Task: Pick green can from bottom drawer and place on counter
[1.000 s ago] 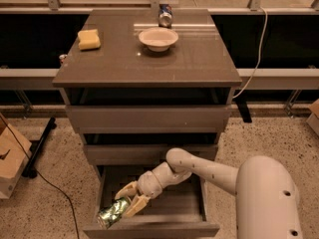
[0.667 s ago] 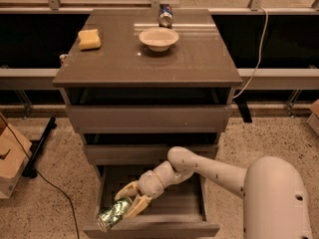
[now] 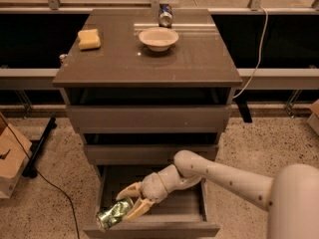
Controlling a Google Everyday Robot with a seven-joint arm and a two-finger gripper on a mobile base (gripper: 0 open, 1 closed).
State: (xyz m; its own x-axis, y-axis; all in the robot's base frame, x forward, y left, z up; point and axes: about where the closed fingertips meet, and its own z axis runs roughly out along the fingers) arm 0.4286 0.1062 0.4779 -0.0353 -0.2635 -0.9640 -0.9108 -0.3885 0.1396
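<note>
The green can (image 3: 112, 215) is held up on its side over the front left of the open bottom drawer (image 3: 149, 229), its shiny mottled body pointing toward the front left corner. My gripper (image 3: 124, 207) reaches down over the drawer from the right. Its two cream fingers (image 3: 130, 190) are closed, one on each side of the can's right end. The jaws are closed on the can. The counter (image 3: 149, 59) is the glossy grey-brown top of the cabinet, well above the gripper.
On the counter stand a white bowl (image 3: 158, 38), a yellow sponge (image 3: 89, 39) and a blue-and-silver can (image 3: 165, 16) at the back edge. The two upper drawers are slightly open. A cardboard box (image 3: 10, 163) and a black cable lie on the floor at left.
The gripper stays at the can and has moved up a little. The can has been lifted a little.
</note>
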